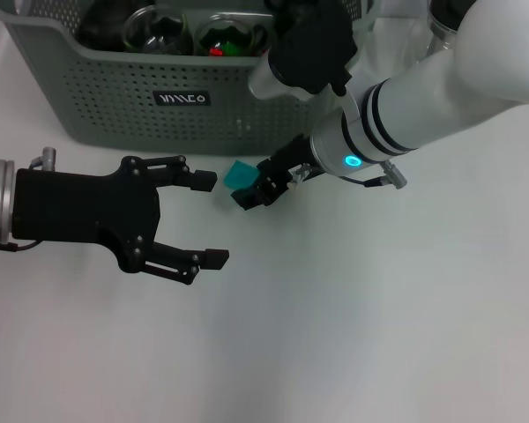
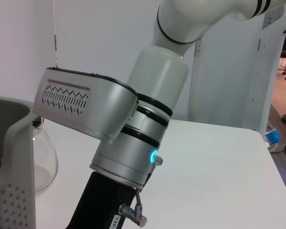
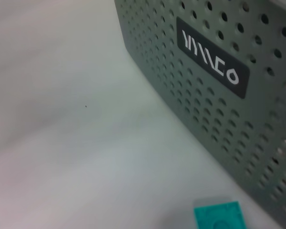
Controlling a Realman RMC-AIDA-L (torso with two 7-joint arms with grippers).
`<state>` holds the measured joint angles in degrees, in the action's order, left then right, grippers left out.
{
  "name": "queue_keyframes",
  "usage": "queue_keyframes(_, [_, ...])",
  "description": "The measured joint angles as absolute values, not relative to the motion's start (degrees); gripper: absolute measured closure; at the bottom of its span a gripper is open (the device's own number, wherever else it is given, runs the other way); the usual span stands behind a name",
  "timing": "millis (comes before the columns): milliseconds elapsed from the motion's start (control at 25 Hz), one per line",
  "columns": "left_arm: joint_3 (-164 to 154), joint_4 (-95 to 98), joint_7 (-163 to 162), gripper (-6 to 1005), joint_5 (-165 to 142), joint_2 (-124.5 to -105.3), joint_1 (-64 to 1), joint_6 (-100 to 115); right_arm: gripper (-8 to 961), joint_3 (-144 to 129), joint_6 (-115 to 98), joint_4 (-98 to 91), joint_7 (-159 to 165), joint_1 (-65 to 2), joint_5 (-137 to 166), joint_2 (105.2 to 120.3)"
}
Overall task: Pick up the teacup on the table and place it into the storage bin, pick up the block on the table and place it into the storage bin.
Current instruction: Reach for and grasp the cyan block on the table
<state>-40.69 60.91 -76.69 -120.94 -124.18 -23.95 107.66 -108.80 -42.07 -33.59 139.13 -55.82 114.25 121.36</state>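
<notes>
Block (image 1: 242, 174), teal, sat on the table (image 1: 379, 335) just before the storage bin (image 1: 115, 97), touching the right gripper (image 1: 266, 187) tips whose spread I could not tell; it wanted squaring before closing, while the left gripper (image 1: 213, 218) hovered beside it, fingers wide and empty.

The left gripper (image 1: 207, 218) is matte black, built of linked bars dotted with small silver screws, and it ends in flat pads. It is mounted on a silver metal cuff with a small loop fitting. The right arm (image 1: 432, 97) is glossy white, with black rings and a glowing cyan dot at the wrist. It carries a grey vented housing, a knurled metal thumbscrew and a black right gripper (image 1: 263, 189).
</notes>
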Motion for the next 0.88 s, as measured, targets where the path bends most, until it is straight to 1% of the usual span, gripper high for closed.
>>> queue_keyframes(200, [-40.7,60.9,-76.7,47,-120.9,-124.19,-23.9,107.7,259,-109.4,-41.9,-33.7,139.1,-55.9,114.3,121.38])
queue_keyframes(400, [-40.7,60.9,-76.6,47,-120.9,-124.19,-23.9,107.7,359,-109.5,-41.9,-34.0,139.1,-55.8,114.4,121.36])
queue_keyframes(680, [-40.7,60.9,-76.7,47,-120.9,-124.19,-23.9,107.7,354,-109.5,-41.9,-34.0,138.8,-55.7,114.6,120.98])
queue_keyframes(880, [-40.7,60.9,-76.7,47,-120.9,-124.19,-23.9,107.7,350,-109.6,-41.3,-34.0,137.6,-55.7,114.6,121.21])
